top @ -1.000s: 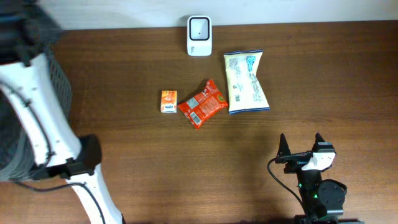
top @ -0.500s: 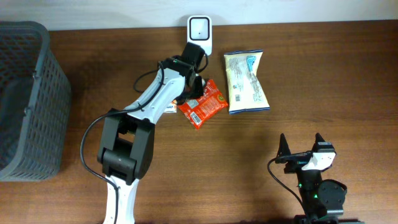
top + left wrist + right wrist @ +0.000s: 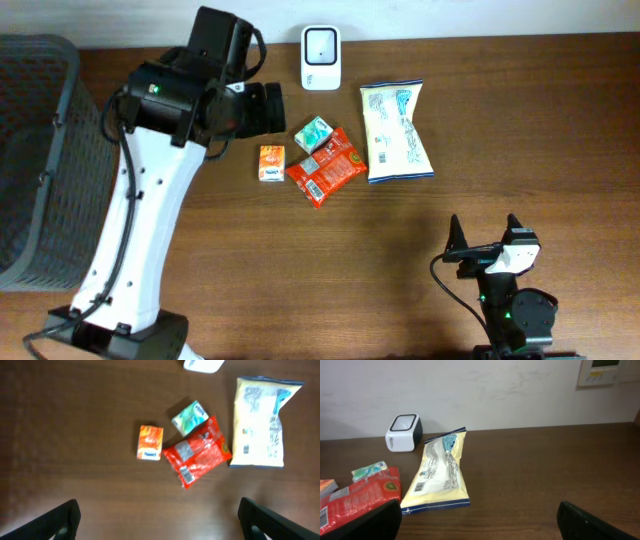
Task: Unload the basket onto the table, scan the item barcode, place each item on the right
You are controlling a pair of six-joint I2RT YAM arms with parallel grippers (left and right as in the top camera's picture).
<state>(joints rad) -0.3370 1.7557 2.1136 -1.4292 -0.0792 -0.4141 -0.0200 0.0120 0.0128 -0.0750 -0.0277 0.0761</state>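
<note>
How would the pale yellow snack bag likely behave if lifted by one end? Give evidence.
The yellow snack bag probably sags, being a soft pouch with crimped ends. It looks puffed, so likely light for its size. Lying flat, it should not roll.

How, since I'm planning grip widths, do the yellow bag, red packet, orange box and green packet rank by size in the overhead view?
1. yellow bag
2. red packet
3. orange box and green packet: too alike to rank.
</note>
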